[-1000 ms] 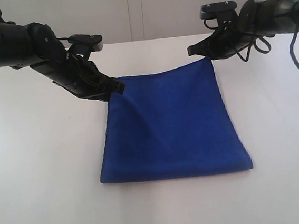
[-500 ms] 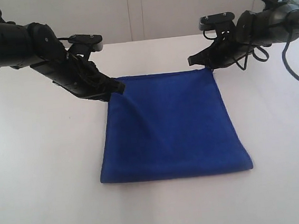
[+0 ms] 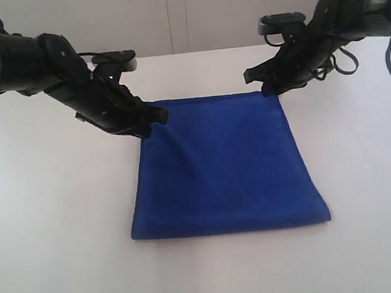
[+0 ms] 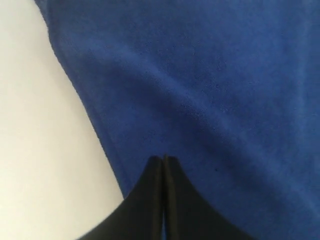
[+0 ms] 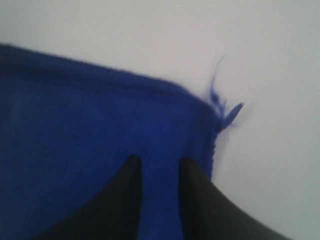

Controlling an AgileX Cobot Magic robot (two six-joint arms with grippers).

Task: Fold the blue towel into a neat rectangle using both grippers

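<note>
Since a second ago the left gripper (image 3: 155,115) has hardly shifted at the far left corner of the blue towel (image 3: 225,164), which lies doubled on the white table (image 3: 50,223). The right gripper (image 3: 257,83) has come down and laid the far right corner flat. The left fingers are pressed together, with nothing pinched between. The right fingers stand spread over the corner with the loose thread (image 5: 220,95), holding nothing. I think both should lift straight up without dragging the edge.
</note>
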